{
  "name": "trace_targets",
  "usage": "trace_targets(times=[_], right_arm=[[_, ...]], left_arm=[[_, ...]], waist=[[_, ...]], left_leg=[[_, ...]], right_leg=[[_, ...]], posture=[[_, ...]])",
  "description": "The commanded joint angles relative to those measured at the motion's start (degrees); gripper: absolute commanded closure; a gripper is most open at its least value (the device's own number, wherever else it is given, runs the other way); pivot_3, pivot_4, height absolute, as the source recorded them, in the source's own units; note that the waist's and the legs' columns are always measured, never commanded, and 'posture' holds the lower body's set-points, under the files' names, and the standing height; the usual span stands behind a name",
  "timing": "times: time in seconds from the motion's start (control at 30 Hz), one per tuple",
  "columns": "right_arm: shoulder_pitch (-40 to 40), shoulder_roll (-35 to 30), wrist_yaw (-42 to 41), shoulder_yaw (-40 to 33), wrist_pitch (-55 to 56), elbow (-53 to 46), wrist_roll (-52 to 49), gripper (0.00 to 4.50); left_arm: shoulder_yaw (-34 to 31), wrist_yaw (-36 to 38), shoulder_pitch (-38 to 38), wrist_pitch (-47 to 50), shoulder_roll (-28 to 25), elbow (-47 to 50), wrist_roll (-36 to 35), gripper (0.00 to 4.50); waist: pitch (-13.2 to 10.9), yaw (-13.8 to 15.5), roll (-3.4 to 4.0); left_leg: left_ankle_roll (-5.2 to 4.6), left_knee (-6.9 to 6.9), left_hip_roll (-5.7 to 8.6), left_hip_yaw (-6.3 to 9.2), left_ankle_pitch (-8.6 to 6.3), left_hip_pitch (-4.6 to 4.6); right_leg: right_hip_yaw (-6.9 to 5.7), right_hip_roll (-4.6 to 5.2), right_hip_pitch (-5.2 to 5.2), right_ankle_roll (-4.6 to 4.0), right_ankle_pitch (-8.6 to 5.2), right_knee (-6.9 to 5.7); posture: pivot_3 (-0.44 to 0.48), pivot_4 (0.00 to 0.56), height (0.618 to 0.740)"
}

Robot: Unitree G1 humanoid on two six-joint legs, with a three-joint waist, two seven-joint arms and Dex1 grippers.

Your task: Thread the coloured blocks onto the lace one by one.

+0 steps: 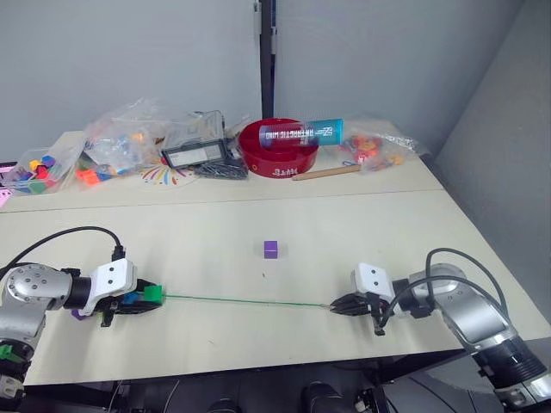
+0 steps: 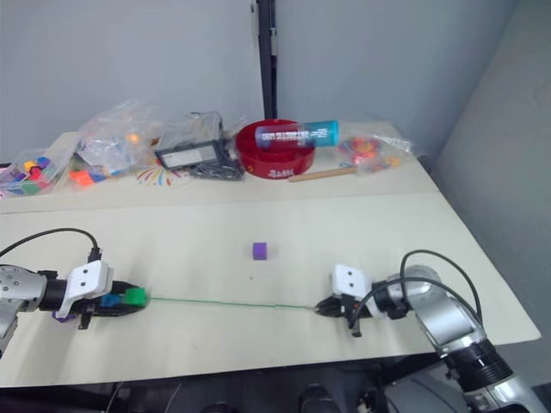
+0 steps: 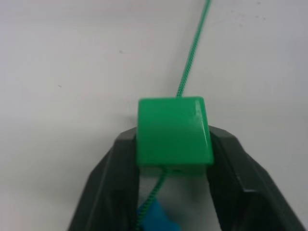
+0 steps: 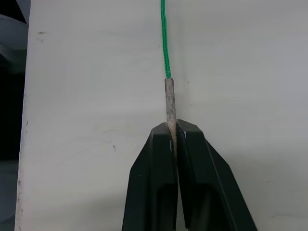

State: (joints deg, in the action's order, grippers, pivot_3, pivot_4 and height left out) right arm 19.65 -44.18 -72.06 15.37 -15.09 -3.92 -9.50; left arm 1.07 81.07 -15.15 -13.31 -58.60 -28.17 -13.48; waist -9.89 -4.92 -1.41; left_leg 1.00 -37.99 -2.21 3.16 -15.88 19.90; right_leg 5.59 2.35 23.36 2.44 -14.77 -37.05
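Note:
The green lace (image 1: 245, 300) runs taut across the near part of the table between my two grippers. My left gripper (image 1: 148, 295) is partly open around a dark green block (image 3: 173, 132) that sits on the lace. Just behind it on the lace is a light blue block (image 3: 156, 219), and a purple block (image 1: 79, 314) shows further back by the wrist. My right gripper (image 1: 334, 305) is shut on the lace's stiff pale tip (image 4: 170, 101). A loose purple block (image 1: 270, 249) lies on the table, apart from both grippers.
Along the far side of the table (image 1: 215, 224) stand bags of toy pieces (image 1: 129, 138), a red bowl (image 1: 275, 151) with a blue tube (image 1: 301, 132) across it, and a wooden stick (image 1: 325, 173). The table's front edge runs just below both grippers.

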Motion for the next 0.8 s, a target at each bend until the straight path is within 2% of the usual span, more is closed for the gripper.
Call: trace_targets(times=[0.03, 0.13, 0.2, 0.33, 0.47, 0.53, 0.63, 0.8], right_arm=[[1.2, 0.4, -0.2, 0.3, -0.3, -0.9, 0.1, 4.50], [1.9, 0.9, -0.3, 0.6, -1.6, -1.7, -0.2, 4.50], [2.6, 1.1, -0.5, 1.2, -2.3, -1.9, 0.1, 4.50], [5.2, 2.6, 0.3, 3.3, -4.8, -2.6, 1.3, 4.50], [8.0, 4.2, 1.2, 5.9, -7.9, -3.3, 3.3, 4.50], [9.0, 5.2, 1.8, 6.7, -9.4, -3.9, 3.7, 4.50], [10.6, 6.8, 3.3, 7.6, -11.4, -4.2, 4.7, 4.50], [11.1, 7.8, 4.7, 8.3, -13.1, -4.6, 5.4, 4.50]], left_arm=[[-0.3, 2.4, 0.9, 5.3, -0.7, 4.7, -1.4, 1.31], [-1.9, 3.0, -0.7, 10.5, -2.0, 10.8, -3.5, 0.35], [-2.6, 3.4, -1.7, 15.2, -2.4, 15.6, -5.7, 0.35], [-1.9, 1.4, -3.0, 28.0, -0.6, 29.8, -12.0, 0.35], [3.4, -5.6, -5.2, 35.6, 6.3, 40.8, -12.4, 0.35], [7.3, -10.1, -6.5, 38.0, 12.0, 43.4, -10.6, 0.35], [13.1, -16.7, -9.0, 39.4, 19.4, 43.2, -5.7, 0.35], [19.3, -20.0, -10.8, 35.2, 26.3, 37.5, 0.8, 0.35]], waist=[[0.0, 0.2, 0.00], [0.0, 0.8, -0.11], [-0.1, 1.0, -0.14], [-0.1, 1.1, -0.16], [-0.1, 1.1, -0.15], [-0.1, 1.1, -0.16], [-0.1, 1.4, -0.17], [-0.1, 1.5, -0.16]], left_leg=[[0.00, 0.00, 0.01, 0.00, 0.00, 0.08], [0.02, -0.01, 0.03, -0.01, 0.01, 0.48], [0.06, -0.04, 0.02, 0.05, 0.04, 0.86], [0.07, -0.07, 0.03, 0.11, 0.04, 1.06], [0.07, -0.07, 0.10, 0.10, 0.04, 1.09], [0.06, -0.10, 0.11, 0.14, 0.04, 1.12], [0.07, -0.22, 0.15, 0.21, 0.04, 1.15], [0.06, -0.34, 0.20, 0.24, 0.04, 1.18]], right_leg=[[0.00, 0.01, 0.08, -0.02, 0.01, 0.00], [0.01, 0.03, 0.52, -0.31, 0.19, -0.06], [-0.04, 0.03, 0.91, -0.36, 0.22, -0.14], [-0.10, 0.06, 1.00, -0.36, 0.23, -0.09], [-0.09, 0.13, 0.99, -0.31, 0.22, -0.06], [-0.10, 0.13, 0.99, -0.31, 0.23, -0.07], [-0.11, 0.13, 0.98, -0.31, 0.24, -0.12], [-0.10, 0.15, 0.96, -0.27, 0.30, -0.12]], posture=[[0.000, 0.150, 0.740], [0.000, 0.150, 0.740], [0.000, 0.150, 0.740], [0.000, 0.150, 0.740], [0.000, 0.150, 0.740], [0.000, 0.150, 0.740], [0.000, 0.150, 0.740], [0.000, 0.150, 0.740]])
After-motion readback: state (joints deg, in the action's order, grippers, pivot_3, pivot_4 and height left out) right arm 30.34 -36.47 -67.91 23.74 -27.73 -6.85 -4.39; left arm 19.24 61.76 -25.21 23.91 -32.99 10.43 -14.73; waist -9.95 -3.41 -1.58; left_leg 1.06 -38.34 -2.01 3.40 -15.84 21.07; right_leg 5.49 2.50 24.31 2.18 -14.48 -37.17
